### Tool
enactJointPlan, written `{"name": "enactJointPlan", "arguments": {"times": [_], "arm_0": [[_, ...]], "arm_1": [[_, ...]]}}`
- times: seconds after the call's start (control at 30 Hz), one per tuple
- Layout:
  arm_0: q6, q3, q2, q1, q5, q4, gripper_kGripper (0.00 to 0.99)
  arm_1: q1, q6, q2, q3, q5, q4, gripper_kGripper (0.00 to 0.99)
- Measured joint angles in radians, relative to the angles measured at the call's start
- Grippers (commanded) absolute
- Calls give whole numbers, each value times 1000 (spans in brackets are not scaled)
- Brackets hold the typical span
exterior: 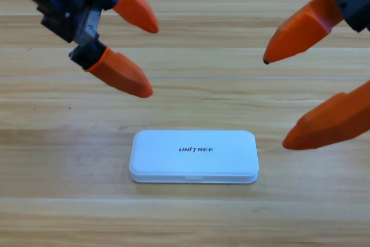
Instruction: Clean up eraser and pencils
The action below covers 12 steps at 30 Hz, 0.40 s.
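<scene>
- White case (193, 155) lying flat on wooden table (58, 212), just below centre, lid closed, "UNITREE" printed on top.
- Eraser and pencils nowhere visible on the tabletop; whether inside the closed case cannot be told.
- Left gripper (154, 58) at upper left, above the table, orange jaws spread wide, holding nothing, well apart from the case.
- Right gripper (274, 101) at upper right, partly cut off by the edge, jaws likewise spread, empty, clear of the case's right end.
</scene>
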Motion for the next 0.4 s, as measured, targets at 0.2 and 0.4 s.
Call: {"name": "enactJointPlan", "arguments": {"times": [0.2,0.4], "arm_0": [[-31,-18,-7,-59,0,9,990],[-31,-18,-7,-65,0,9,990]], "arm_1": [[0,0,1,0,0,0,959],[0,0,1,0,0,0,959]]}}
